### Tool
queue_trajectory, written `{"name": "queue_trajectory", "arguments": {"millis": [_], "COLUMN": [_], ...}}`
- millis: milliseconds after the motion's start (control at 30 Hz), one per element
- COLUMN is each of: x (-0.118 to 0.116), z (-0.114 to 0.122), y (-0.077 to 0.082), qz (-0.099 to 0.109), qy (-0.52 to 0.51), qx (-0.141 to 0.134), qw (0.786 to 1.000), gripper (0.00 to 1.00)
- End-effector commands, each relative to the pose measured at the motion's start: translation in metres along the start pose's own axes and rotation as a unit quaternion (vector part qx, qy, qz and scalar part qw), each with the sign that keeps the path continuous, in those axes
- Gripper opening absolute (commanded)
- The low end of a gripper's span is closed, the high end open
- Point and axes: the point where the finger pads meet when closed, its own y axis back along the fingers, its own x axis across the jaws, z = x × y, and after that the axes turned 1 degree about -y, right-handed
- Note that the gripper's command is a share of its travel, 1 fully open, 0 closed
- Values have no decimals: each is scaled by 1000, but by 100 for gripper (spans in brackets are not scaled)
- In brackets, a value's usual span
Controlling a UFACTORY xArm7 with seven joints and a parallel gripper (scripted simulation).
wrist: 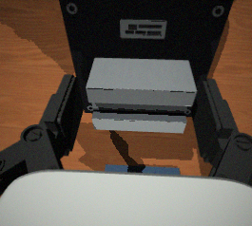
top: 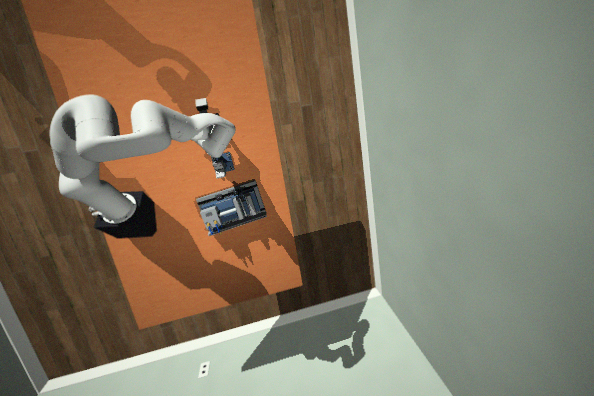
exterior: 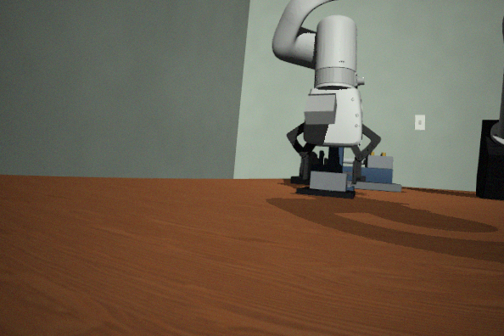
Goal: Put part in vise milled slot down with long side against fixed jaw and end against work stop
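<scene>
The dark two-fingered gripper on the white arm stands spread wide and grasps nothing; its black finger pads lie at the left and right of the wrist view, apart from the ends of the pale grey rectangular block, the part, at frame centre. A dark slot line runs along the block, which appears to face the camera here, though its exact orientation is hard to judge. The part rests on the black infeed plate, which fills the upper middle of that view. In the exterior view the gripper hangs low over the grey block, right of centre above the orange table top. In the top view the blue and grey vise assembly lies just below and right of the gripper, near frame centre, with nothing visible between its jaws. By this evidence, the task is at its start: approach made, grasp pending. Lifting, turning the slot downward, and seating against the fixed jaw and work stop all remain.
</scene>
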Motion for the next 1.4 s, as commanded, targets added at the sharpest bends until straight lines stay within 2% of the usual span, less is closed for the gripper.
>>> {"name": "queue_trajectory", "arguments": {"millis": [0,267,300,1367], "x": [1,1,1,1], "z": [0,0,0,0], "y": [1,1,1,1], "qz": [2,2,2,2], "qy": [0,0,0,0], "qx": [0,0,0,0], "qw": [1000,1000,1000,1000], "gripper": [89,89,0,0]}}
